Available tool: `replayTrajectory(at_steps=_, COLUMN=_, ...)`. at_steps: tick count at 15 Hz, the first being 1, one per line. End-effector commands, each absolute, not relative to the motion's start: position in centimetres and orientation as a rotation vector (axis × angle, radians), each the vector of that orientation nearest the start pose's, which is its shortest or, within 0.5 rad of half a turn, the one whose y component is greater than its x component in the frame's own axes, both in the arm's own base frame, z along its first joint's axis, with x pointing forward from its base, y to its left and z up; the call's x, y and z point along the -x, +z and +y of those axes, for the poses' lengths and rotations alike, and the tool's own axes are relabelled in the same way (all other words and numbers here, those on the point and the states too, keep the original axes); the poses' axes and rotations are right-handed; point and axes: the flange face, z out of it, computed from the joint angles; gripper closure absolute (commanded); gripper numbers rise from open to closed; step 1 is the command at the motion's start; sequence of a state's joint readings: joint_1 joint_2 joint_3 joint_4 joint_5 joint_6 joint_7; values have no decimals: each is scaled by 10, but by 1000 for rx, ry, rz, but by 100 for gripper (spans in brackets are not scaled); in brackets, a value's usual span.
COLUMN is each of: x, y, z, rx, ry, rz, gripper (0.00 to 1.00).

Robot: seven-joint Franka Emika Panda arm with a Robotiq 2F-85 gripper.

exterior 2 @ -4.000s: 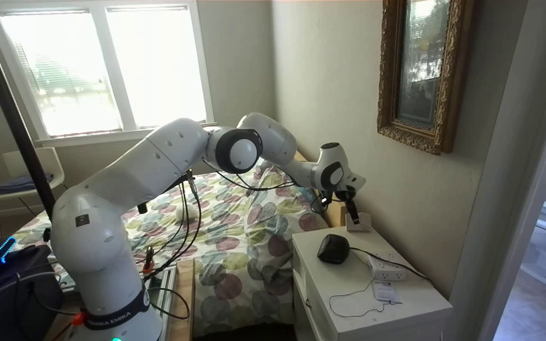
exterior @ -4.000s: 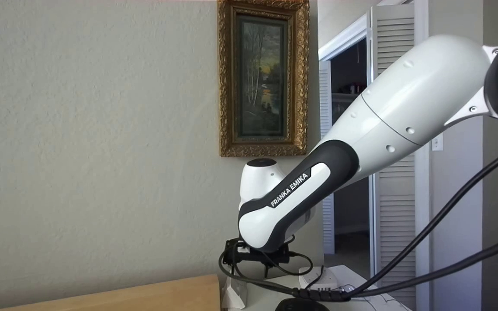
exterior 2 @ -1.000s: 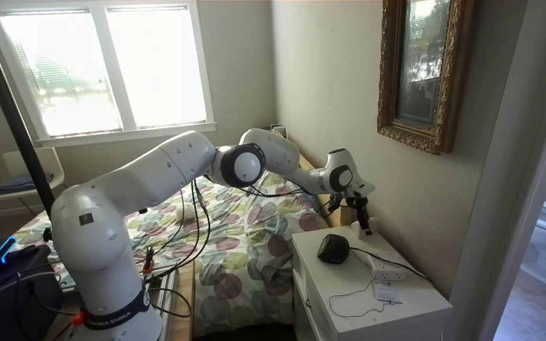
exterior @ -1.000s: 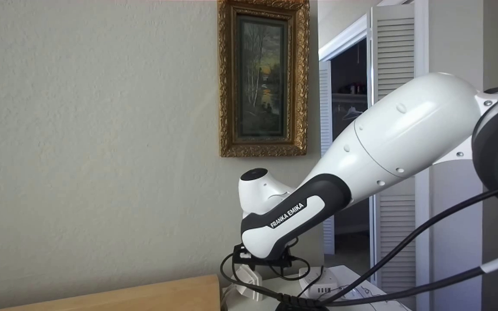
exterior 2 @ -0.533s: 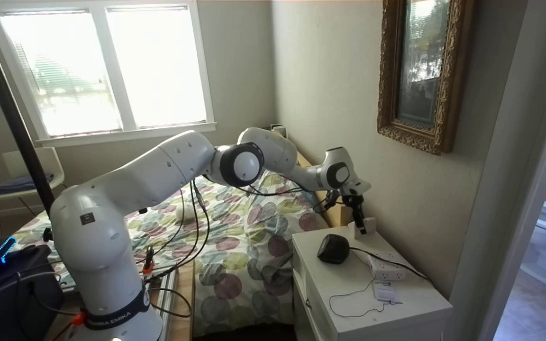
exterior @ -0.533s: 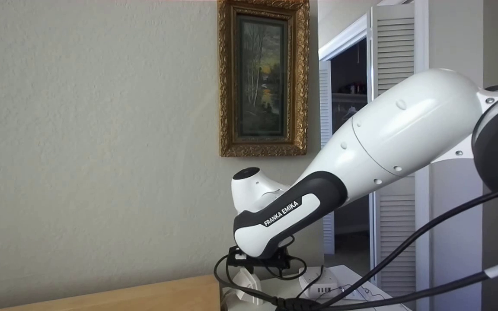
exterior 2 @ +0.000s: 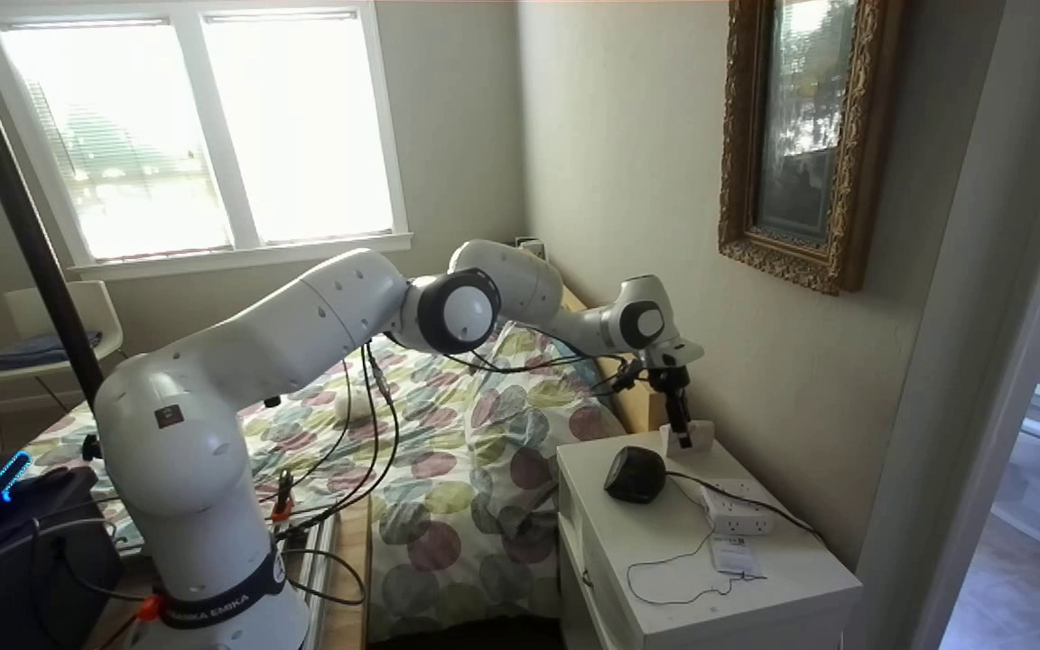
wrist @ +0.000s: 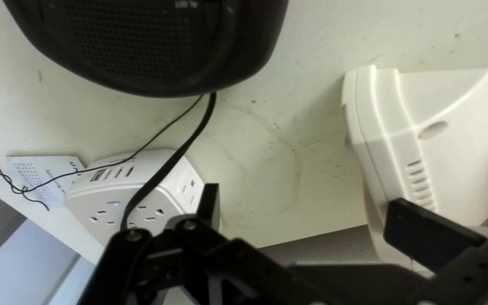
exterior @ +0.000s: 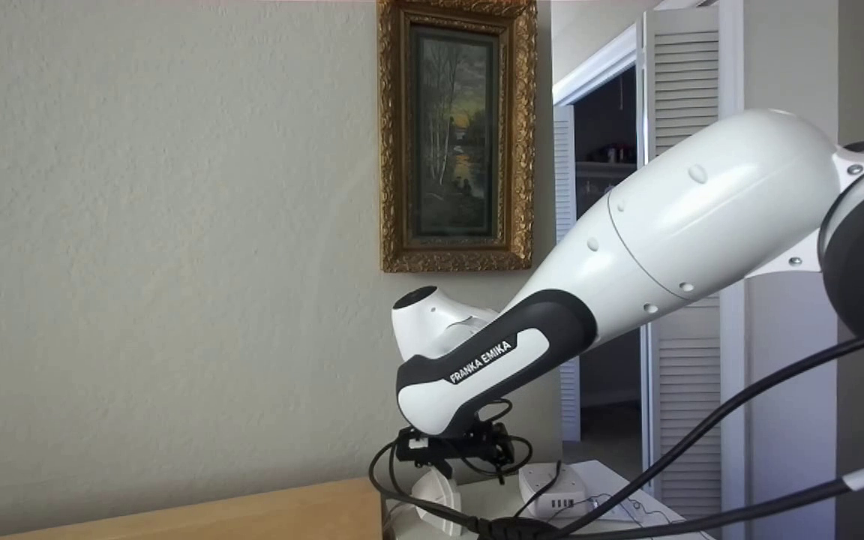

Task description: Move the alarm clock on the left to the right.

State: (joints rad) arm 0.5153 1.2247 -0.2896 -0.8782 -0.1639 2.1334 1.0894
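The white alarm clock [wrist: 460,127] stands on the nightstand [wrist: 261,165] at the right of the wrist view. It also shows in both exterior views [exterior: 436,495] [exterior 2: 701,436], partly behind the gripper. The black alarm clock [wrist: 151,46] is at the top of the wrist view, its cord trailing from it. My gripper [wrist: 303,201] is open, with bare nightstand top between the fingers. The right-hand finger [wrist: 430,235] overlaps the white clock; I cannot tell whether it touches. In an exterior view the gripper [exterior 2: 684,442] points down beside the white clock.
A white power strip [wrist: 87,207] with outlets lies near the left-hand finger. A paper card [exterior 2: 734,554] and a thin wire lie beside it. The wall is close behind the nightstand. A wooden headboard [exterior: 214,517] adjoins it.
Over four seconds my arm has come lower, and the white clock has shifted and turned. In the last second the wrist has tilted and moved slightly, and the clock has turned a little more.
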Motion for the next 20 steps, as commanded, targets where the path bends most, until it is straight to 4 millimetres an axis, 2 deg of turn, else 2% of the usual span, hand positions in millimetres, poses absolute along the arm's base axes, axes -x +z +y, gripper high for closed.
replayTrajectory(at_steps=1, x=-745, y=150, z=266, rx=3269, ry=-477, rz=1039, gripper=0)
replayTrajectory(at_steps=5, x=-743, y=149, z=267, rx=3279, ry=-454, rz=1048, gripper=0)
replayTrajectory(at_steps=13, x=-742, y=138, z=293, rx=3154, ry=-408, rz=929, gripper=0)
replayTrajectory(at_steps=20, x=-742, y=131, z=301, rx=3065, ry=-371, rz=859, gripper=0)
